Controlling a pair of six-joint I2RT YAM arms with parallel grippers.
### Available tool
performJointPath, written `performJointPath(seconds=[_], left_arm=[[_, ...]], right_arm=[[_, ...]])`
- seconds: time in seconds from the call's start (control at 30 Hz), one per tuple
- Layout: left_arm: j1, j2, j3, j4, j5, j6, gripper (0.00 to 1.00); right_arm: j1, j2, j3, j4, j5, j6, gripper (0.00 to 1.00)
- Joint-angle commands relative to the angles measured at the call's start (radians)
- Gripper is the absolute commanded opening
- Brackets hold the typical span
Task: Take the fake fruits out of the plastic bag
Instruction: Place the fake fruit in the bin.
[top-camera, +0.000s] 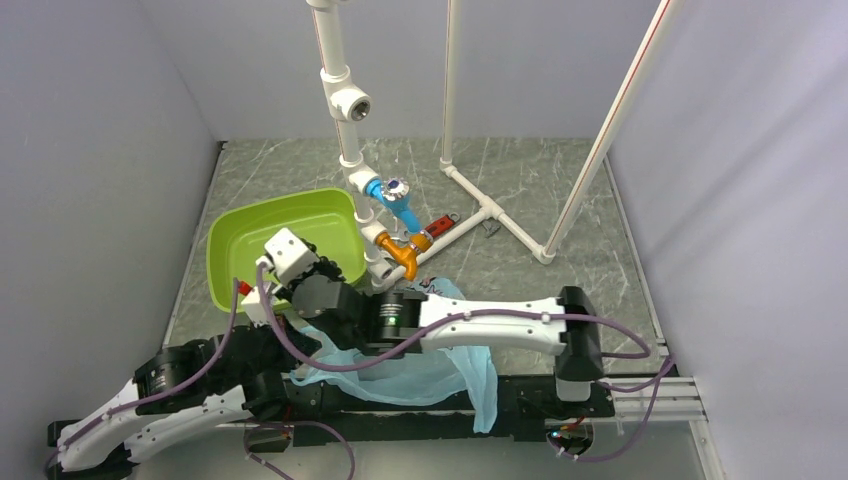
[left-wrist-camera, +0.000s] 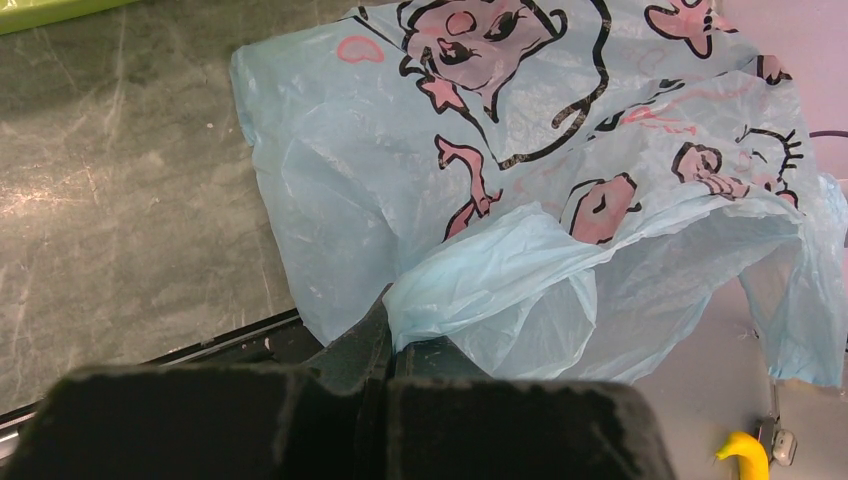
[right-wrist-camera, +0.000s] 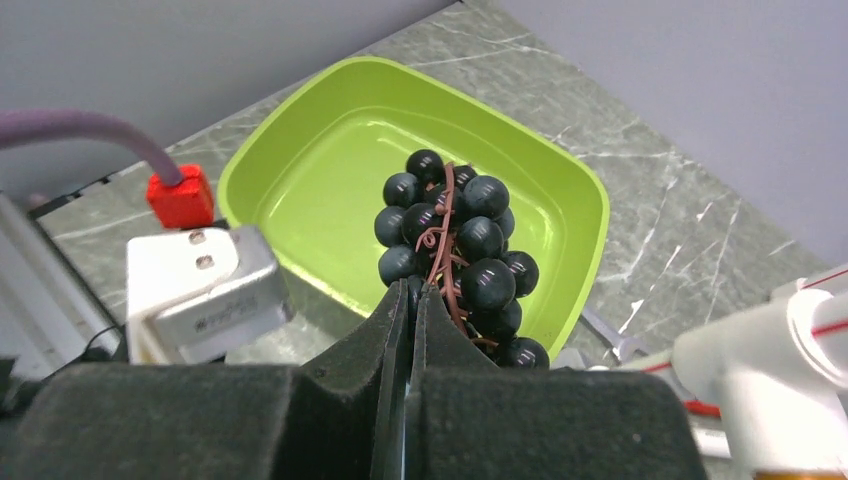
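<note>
Close by, the left gripper (left-wrist-camera: 390, 335) is pinched tight on a fold of the plastic bag (left-wrist-camera: 480, 180), which lies crumpled at the near edge of the table (left-wrist-camera: 120, 200). Farther out, the right gripper (right-wrist-camera: 412, 300) is clamped on the grapes (right-wrist-camera: 462, 250), and the bunch sticks out past its fingertips over the green tub (right-wrist-camera: 320, 170).

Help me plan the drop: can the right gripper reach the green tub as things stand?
Probably yes. The right gripper, shut on the grapes, hangs right by the green tub, at its rim, and nothing shows between them.
</note>
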Motion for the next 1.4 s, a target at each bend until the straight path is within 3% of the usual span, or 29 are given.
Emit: performJointPath(seconds=[0.0,0.3,0.37,0.5,0.57,0.77,1.0,1.2,1.37], left_arm=[[-0.004,-0.005,0.027,0.010,-0.012,-0.005,0.00],[-0.004,-0.034,0.027,0.000,-0.023,-0.020,0.00],[-0.004,-0.037,0.026,0.002,-0.025,-0.019,0.00],[-0.005,-0.025,0.026,0.003,-0.021,-0.016,0.00],[-0.004,-0.013,0.026,0.006,-0.018,-0.013,0.00],[-0.004,0.024,0.026,0.013,-0.014,-0.004,0.00],[-0.005,0.066,0.023,0.030,0.002,0.015,0.00],[-0.004,0.142,0.018,0.063,0.048,0.061,0.00],[-0.006,0.205,0.017,0.083,0.106,0.100,0.00]], right_arm=[[-0.036,0.092,0.120,0.036,0.064,-0.097,0.00],[-0.161,0.214,0.248,0.007,-0.003,-0.059,0.00],[-0.181,0.237,0.276,-0.013,-0.022,-0.055,0.12],[-0.190,0.273,0.324,-0.058,-0.020,-0.075,0.57],[-0.190,0.265,0.315,-0.072,-0.033,-0.069,0.67],[-0.139,0.156,0.198,-0.085,-0.060,-0.040,0.70],[-0.023,-0.058,-0.060,-0.144,-0.067,0.068,0.70],[0.002,-0.305,-0.308,-0.214,-0.090,0.191,0.70],[0.038,-0.588,-0.598,-0.156,-0.248,0.168,0.70]])
